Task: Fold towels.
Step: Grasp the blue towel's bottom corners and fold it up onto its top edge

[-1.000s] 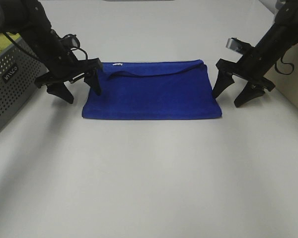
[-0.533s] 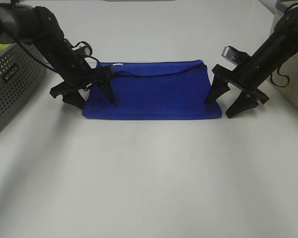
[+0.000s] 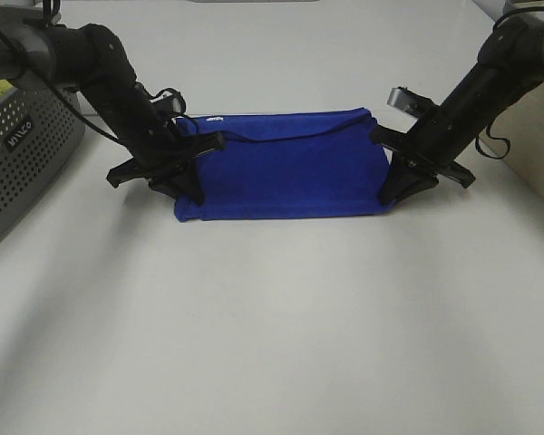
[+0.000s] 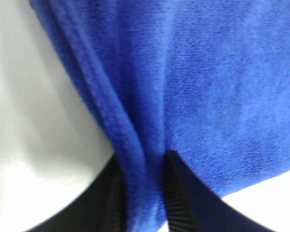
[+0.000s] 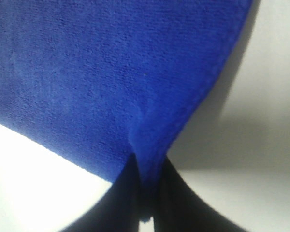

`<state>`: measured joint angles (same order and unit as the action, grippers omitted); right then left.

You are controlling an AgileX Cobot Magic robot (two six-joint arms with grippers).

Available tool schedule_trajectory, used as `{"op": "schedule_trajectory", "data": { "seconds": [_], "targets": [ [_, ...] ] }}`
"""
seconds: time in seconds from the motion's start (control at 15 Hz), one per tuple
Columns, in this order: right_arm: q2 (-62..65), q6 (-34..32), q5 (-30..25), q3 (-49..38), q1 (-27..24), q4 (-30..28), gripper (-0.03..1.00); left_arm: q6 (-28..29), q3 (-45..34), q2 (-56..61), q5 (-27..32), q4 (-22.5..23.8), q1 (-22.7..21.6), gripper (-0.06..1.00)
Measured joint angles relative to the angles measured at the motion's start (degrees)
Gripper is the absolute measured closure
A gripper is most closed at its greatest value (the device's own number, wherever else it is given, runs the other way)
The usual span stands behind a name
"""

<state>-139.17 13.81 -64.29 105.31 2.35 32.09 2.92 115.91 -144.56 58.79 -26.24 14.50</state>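
Observation:
A blue towel (image 3: 286,168), folded in half, lies on the white table (image 3: 272,317) at the middle back. My left gripper (image 3: 183,186) is shut on the towel's near left corner; the left wrist view shows the cloth (image 4: 183,72) pinched between the black fingers (image 4: 181,193). My right gripper (image 3: 397,186) is shut on the near right corner; the right wrist view shows the cloth (image 5: 111,67) bunched between its fingers (image 5: 171,203). The gripped corners are drawn slightly inward.
A grey perforated basket (image 3: 23,154) with something yellow in it stands at the far left. A beige surface (image 3: 535,154) lies at the right edge. The table's front half is bare white.
Both grippers moved inward from beside the towel's ends and closed on its near corners. The towel's near edge has become narrower and its ends are pinched up.

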Motion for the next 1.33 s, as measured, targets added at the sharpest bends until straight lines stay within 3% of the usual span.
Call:
{"op": "schedule_trajectory", "data": {
  "seconds": [0.07, 0.27, 0.47, 0.67, 0.8, 1.07, 1.33],
  "targets": [
    [0.0, -0.86, -0.17, 0.0, -0.11, -1.09, 0.95, 0.0, 0.0, 0.0, 0.23, 0.8, 0.0, 0.9],
    [0.52, -1.26, -1.38, -0.06, -0.11, -1.95, 0.95, 0.4, 0.0, 0.23, 2.12, 2.75, 0.0, 0.9],
    [3.44, -1.32, -4.64, -2.12, -0.11, -2.06, 0.95, 0.46, 0.0, 0.69, 8.02, 4.87, 0.06, 0.9],
    [8.25, -1.26, -3.32, -12.09, -0.06, -2.18, 0.95, 0.63, -3.09, 2.92, 9.85, 6.65, 1.78, 0.9],
    [13.64, -0.8, 0.4, -22.86, -0.06, -2.46, 0.95, 1.89, -11.12, 6.99, 10.03, 8.37, 4.41, 0.9],
    [20.74, 0.11, 3.78, -37.47, -0.06, -2.35, 0.95, 2.64, -29.56, 16.73, 2.46, 7.45, 6.93, 0.9],
    [23.78, 0.69, 6.99, -43.54, -0.06, -1.89, 0.95, 2.75, -37.76, 25.55, -5.44, 6.82, 6.88, 0.9]
  ]
}}
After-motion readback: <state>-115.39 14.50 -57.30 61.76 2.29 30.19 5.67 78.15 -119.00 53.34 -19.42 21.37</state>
